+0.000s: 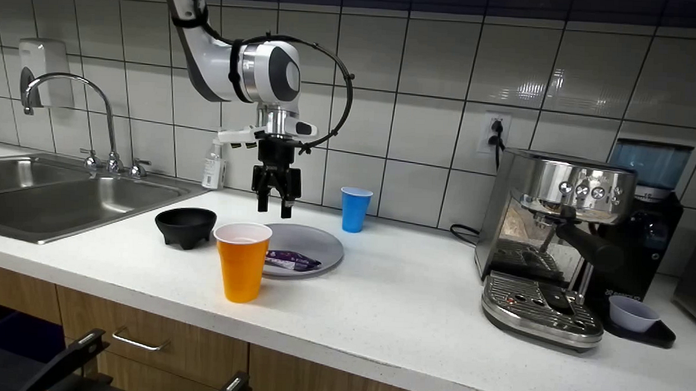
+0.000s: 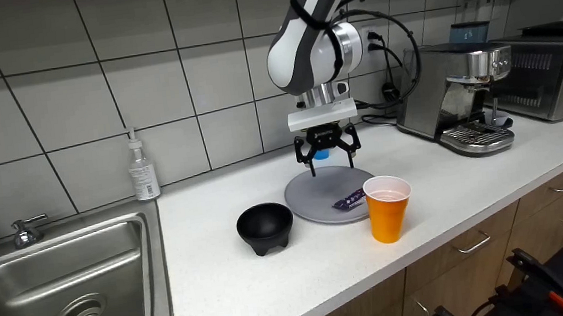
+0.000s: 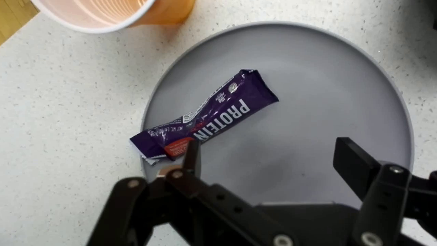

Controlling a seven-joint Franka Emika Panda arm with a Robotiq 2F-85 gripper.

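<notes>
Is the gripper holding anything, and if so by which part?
Nothing is held: the open gripper hangs above the gray plate, where a protein bar lies.

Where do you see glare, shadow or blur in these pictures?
In an exterior view, glare on the tiles; in both exterior views, a bright sheen in the sink; in the wrist view, a soft shadow on the plate, large lettering on the wrapper crisp, the gripper looking blurrier.

In wrist view, the orange cup (image 3: 114,13), upper left, is cut by top edge; gripper (image 3: 268,150) covers pt. of grey plate (image 3: 324,102) at btm. In an exterior view, near ctr., this cup hides one end of purple wrapper (image 2: 349,200) & blue cup (image 2: 321,155) is mostly behind gripper.
</notes>
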